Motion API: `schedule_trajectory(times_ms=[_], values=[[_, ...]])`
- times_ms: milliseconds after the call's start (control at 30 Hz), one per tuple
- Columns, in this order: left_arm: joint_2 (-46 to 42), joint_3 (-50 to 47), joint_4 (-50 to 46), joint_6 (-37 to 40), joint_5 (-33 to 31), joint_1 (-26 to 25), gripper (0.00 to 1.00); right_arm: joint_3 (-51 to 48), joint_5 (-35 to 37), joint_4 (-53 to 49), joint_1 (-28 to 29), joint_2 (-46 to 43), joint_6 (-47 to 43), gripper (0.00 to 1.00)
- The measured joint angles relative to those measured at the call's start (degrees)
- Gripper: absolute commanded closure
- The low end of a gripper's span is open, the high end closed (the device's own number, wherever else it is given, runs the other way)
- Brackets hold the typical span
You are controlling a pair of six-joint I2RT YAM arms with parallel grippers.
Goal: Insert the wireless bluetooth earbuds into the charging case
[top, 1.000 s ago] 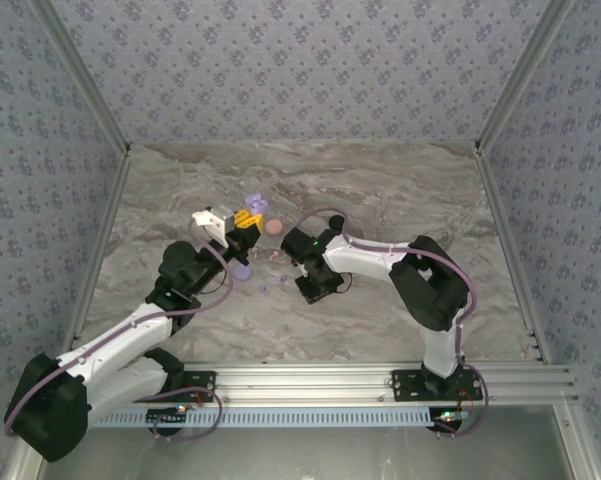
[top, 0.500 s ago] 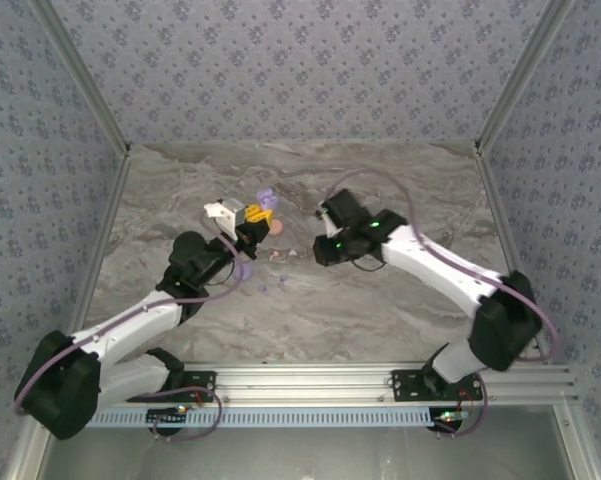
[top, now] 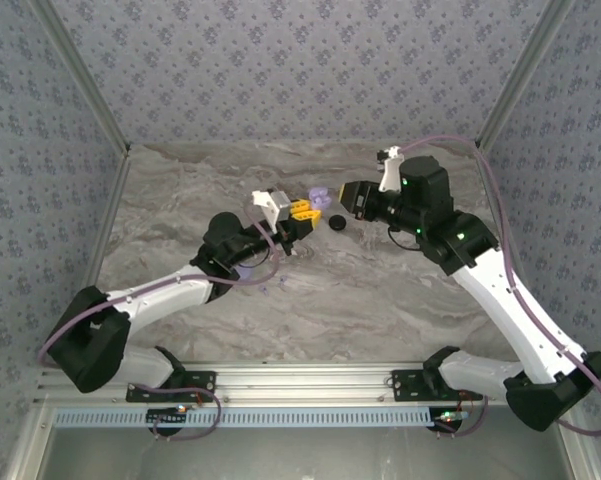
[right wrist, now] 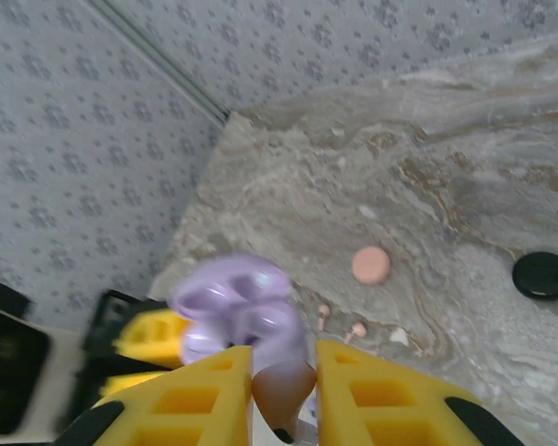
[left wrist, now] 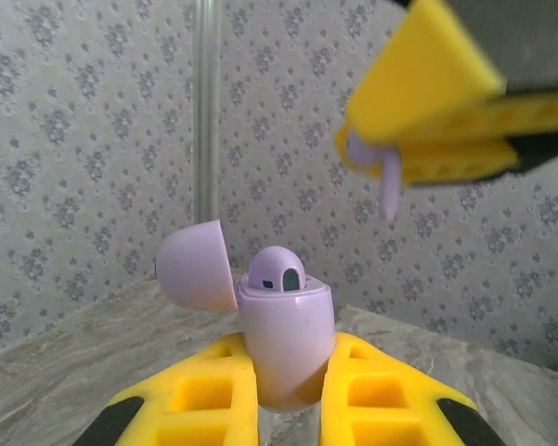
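Holding the open lilac charging case (left wrist: 283, 339) clamped upright between my left fingers (left wrist: 214, 395), with a lilac earbud (left wrist: 382, 181) pinched stem-down in my right fingers (left wrist: 427, 93) above and beside them, I judge a tilted or off-centre descent could jam the stem on the rim or drop it to the bench (right wrist: 446, 186).

Top cam: high at near edge, looks down over table (top: 380, 300). Wrist cams: close-up, face-to-face, share lilac case (left wrist: 283, 339).
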Motion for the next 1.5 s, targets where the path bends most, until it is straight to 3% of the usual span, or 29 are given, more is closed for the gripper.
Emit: schedule_trajectory(times_ms=[500,1500], values=[[3.5,1.6,1.1,0.5,1.5,-1.7,1.00,-2.2,-1.5,5.3,-0.3,0.9,10.0,0.76],[3.6,2.1,2.4,0.4,1.0,-1.7,1.00,-4.1,0.5,5.1,0.8,2.6,10.0,0.77]])
